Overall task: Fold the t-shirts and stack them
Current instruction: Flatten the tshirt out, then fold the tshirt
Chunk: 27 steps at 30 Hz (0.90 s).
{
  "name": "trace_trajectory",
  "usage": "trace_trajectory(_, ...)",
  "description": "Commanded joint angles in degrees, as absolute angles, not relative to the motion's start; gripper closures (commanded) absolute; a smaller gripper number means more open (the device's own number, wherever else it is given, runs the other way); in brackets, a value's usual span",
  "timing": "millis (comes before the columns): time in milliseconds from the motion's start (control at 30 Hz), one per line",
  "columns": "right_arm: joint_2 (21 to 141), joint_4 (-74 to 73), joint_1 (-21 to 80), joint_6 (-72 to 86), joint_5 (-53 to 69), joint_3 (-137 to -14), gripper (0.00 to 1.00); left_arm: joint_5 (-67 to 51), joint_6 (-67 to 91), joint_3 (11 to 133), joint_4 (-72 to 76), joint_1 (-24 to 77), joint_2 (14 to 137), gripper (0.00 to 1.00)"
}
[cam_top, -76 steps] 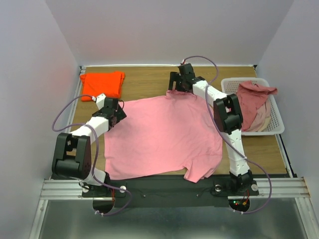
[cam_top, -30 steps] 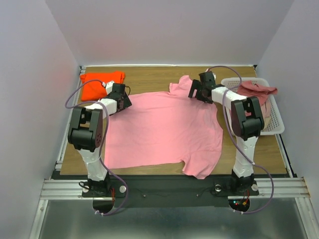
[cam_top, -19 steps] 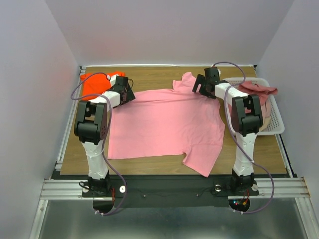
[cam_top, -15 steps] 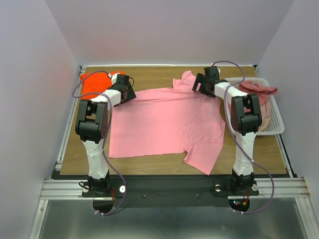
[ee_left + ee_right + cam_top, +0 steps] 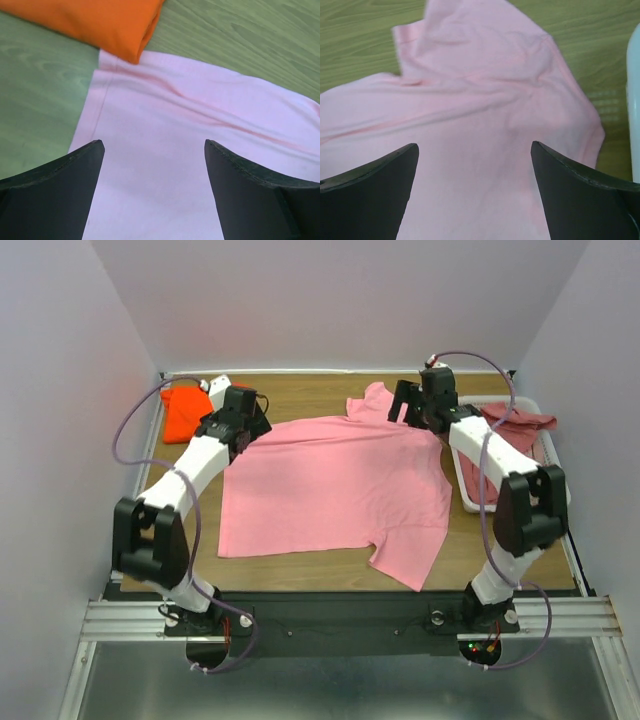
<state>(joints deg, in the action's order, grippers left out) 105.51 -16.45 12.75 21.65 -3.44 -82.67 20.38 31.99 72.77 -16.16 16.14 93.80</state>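
A bubblegum pink t-shirt lies spread flat on the wooden table, hem to the left and sleeves to the right. My left gripper hovers open over its far left hem corner. In the left wrist view the left gripper has only pink cloth below it, with a folded orange t-shirt just beyond. My right gripper hangs open above the far sleeve. In the right wrist view the right gripper holds nothing, and the pink sleeve lies under it.
The folded orange t-shirt sits at the far left corner. A white mesh basket with dusty rose shirts stands at the right, its edge close to my right gripper. Walls enclose three sides.
The pink shirt has slid toward the far side and flattened out. Both arms have since swung their elbows outward, and both grippers stay over the shirt's far edge.
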Motion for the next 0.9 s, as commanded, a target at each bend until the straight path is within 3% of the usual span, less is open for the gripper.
trace_trajectory(0,94.8,-15.3,19.1,20.9,-5.2,-77.1,0.00,27.3,41.8,63.7,-27.6,17.8,83.4,0.06)
trace_trajectory(233,83.9,-15.2,22.1,26.0,-8.7,-63.7,0.00,30.8,59.7,48.9,-41.2,17.8,71.0,0.06)
trace_trajectory(367,80.5,-15.2,22.0,27.9,-9.8,-59.9,0.00,29.8,68.1,47.9,-47.6,16.8,73.0,0.04)
trace_trajectory(700,78.2,-15.1,22.0,29.0,-11.8,-57.3,0.00,25.5,76.3,40.7,-52.8,17.3,62.4,0.02)
trace_trajectory(867,77.4,-15.0,22.0,29.6,-11.7,-56.5,0.00,22.9,77.3,40.8,-52.7,17.5,65.6,0.02)
